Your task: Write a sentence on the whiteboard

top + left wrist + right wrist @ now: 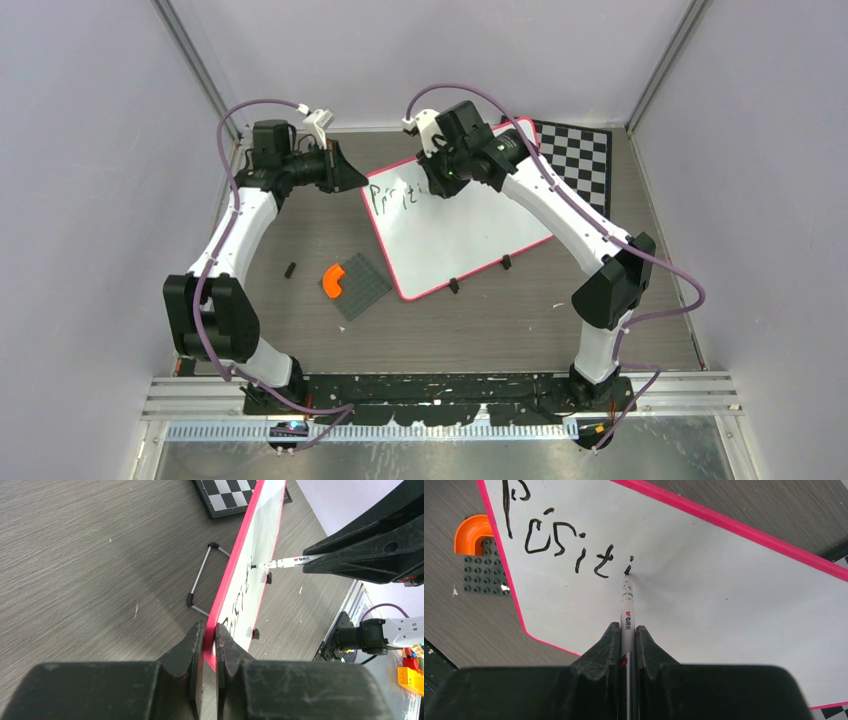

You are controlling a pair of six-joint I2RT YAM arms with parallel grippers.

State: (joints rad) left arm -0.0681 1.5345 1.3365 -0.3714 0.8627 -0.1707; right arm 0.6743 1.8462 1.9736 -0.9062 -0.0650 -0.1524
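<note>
Right pincer (626,628) is clamped tight on a white marker (627,607), with the tip touching the whiteboard (734,595) straight ahead of its fingers. The sentence (564,542) reads "Positi" so far. Its black letters trail off ahead and to the left of that pincer, and the newest stroke is right at the tip. Left pincer (210,632) is pinching the board's pink rim at a corner, with the board tilted up off the worktop (90,555). Far beyond the left pincer, a chessboard (230,495) lies flat.
</note>
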